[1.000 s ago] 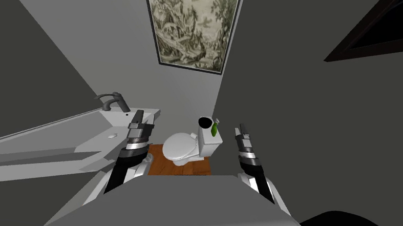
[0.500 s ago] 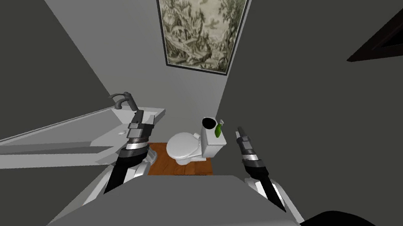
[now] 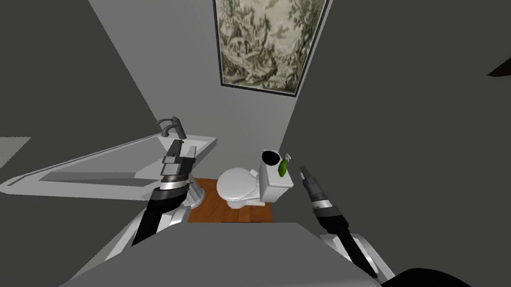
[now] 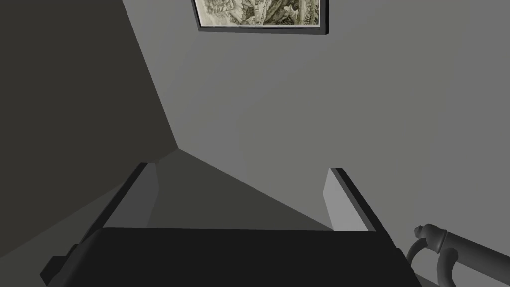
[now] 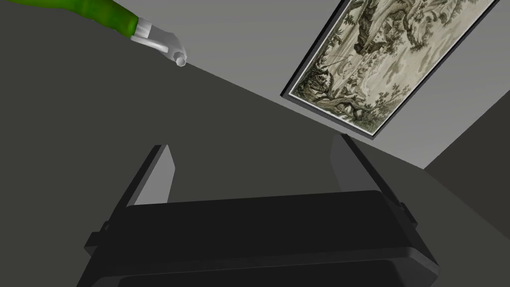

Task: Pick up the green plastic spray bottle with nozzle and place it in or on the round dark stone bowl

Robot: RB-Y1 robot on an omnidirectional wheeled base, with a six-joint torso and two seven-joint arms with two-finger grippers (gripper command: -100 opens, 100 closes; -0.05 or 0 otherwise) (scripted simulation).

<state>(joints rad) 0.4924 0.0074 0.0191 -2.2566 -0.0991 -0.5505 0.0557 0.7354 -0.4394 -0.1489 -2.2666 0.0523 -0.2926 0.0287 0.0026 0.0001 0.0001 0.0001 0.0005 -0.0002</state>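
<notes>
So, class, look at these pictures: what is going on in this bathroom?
A two-armed robot faces a toilet in a small bathroom. The green spray bottle stands on its tank beside the dark bowl, untouched. The right gripper hovers open close to the bottle, holding nothing. The left gripper is open too, by the sink and its faucet.

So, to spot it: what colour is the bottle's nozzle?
White nozzle on the green spray bottle; right wrist view shows it best.
</notes>
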